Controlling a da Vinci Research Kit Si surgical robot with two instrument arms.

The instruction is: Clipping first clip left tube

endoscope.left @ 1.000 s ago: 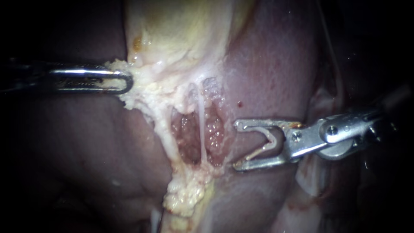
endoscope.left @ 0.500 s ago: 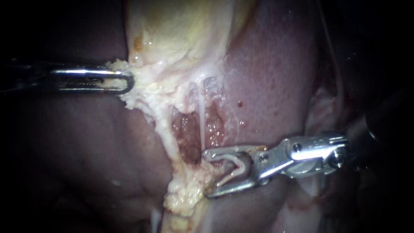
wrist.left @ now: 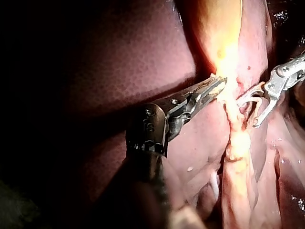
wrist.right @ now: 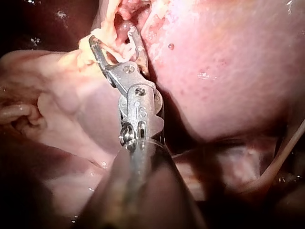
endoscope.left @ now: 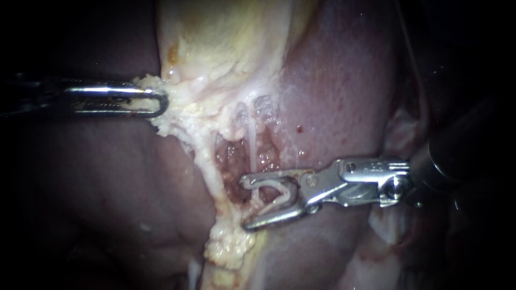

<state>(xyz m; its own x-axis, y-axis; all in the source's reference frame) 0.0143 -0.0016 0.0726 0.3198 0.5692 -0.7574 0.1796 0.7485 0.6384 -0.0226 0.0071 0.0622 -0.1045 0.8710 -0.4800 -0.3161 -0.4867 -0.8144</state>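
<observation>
while the left instrument (endoscope.left: 153, 101) clamps fatty tissue (endoscope.left: 183, 115) at left, right instrument (endoscope.left: 247, 203): jaws apart, clip (endoscope.left: 279, 190) loaded, straddling the thin pale tube (endoscope.left: 251, 150). step: positioning clip. next: seat squarely across tube, then close.
</observation>
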